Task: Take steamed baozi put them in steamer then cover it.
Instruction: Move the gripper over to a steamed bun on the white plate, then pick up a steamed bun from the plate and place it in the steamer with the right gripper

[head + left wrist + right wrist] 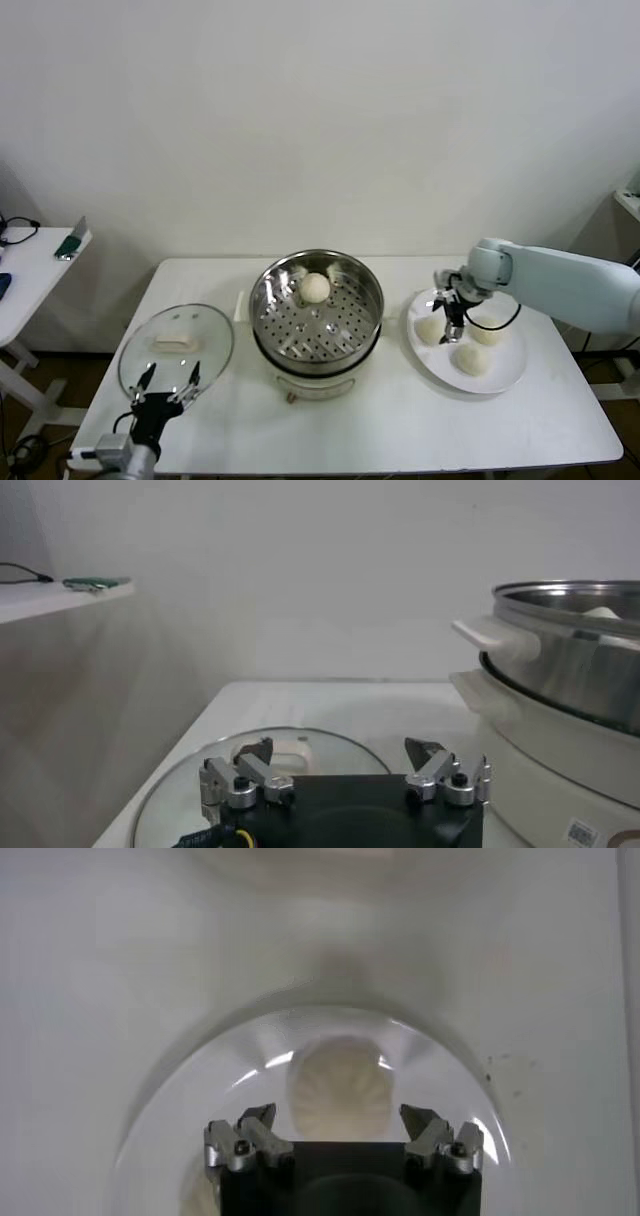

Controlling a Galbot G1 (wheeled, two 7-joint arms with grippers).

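Observation:
The steamer stands mid-table with one baozi on its perforated tray. Three baozi lie on the white plate at the right: one, one and one. My right gripper is open, just above the plate's left baozi; in the right wrist view that baozi lies between the open fingers. The glass cover with its cream handle lies flat at the left. My left gripper is open, raised at the cover's near edge.
A white side table with a green object stands at the far left. The steamer's white handle shows in the left wrist view. The table's front edge runs behind the left gripper's fingers.

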